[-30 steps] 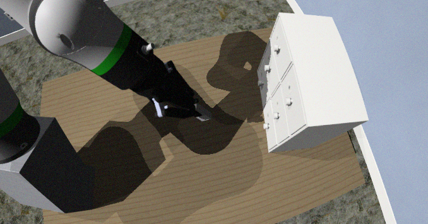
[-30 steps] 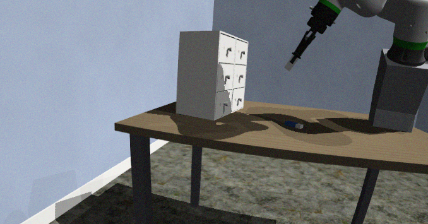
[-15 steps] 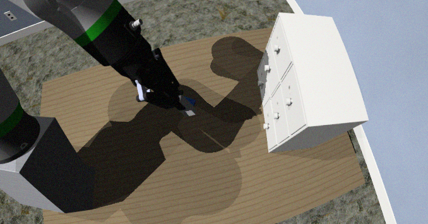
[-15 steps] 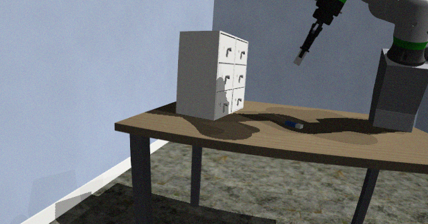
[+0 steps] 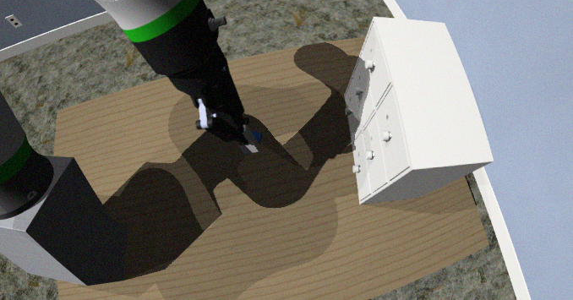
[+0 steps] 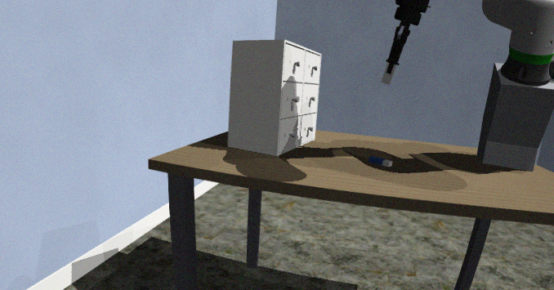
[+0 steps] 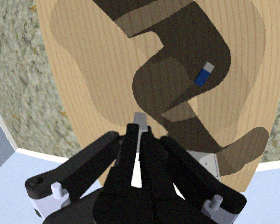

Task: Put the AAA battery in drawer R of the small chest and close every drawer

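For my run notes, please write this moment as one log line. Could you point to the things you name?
gripper [image 5: 250, 148] [image 6: 386, 78] [image 7: 139, 121]: shut, empty, above table | battery [image 5: 256, 136] [image 6: 380, 161] [image 7: 204, 74]: lying on table, in shadow | chest [image 5: 431, 95] [image 6: 257, 96] [image 7: 207, 161]: upright, drawers look pushed in | battery not yet stored

White-grey rounded arm housings with bright green bands, black wrist, black end effector [image 5: 250, 145] [image 6: 387, 78] [image 7: 139, 121].
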Robot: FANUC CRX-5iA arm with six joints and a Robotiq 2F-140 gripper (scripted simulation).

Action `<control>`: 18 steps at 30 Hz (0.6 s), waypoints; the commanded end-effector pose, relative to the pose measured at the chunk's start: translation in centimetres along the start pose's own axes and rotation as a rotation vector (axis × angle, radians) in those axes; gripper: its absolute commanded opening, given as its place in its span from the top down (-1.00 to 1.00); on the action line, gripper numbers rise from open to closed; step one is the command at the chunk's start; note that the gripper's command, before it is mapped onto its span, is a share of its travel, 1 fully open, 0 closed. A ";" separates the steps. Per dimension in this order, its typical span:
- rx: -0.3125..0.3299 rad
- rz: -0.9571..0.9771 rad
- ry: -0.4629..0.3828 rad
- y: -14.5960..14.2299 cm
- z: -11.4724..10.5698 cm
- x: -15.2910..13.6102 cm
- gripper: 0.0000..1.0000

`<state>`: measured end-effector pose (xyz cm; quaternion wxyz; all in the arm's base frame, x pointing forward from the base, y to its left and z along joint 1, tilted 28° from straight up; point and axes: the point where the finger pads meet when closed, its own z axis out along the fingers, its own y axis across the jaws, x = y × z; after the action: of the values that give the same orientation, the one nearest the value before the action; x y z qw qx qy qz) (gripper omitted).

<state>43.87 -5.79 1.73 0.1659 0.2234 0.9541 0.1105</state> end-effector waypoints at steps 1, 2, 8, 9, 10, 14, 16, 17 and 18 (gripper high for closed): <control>-0.165 -0.030 0.223 -0.7 0.0 -0.2 1.00; -0.175 -0.032 0.237 -0.7 0.0 -0.2 1.00; -0.202 -0.037 0.273 -0.7 0.0 -0.2 1.00; -0.202 -0.037 0.273 -0.7 0.0 -0.2 1.00; -0.202 -0.037 0.273 -0.7 0.0 -0.2 1.00; -0.202 -0.037 0.273 -0.7 0.0 -0.2 1.00; -0.202 -0.037 0.273 -0.7 0.0 -0.2 1.00; -0.202 -0.037 0.273 -0.7 0.0 -0.2 1.00; -0.202 -0.037 0.273 -0.7 0.0 -0.2 1.00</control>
<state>43.82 -6.40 1.68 0.0610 0.1716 0.9561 0.2295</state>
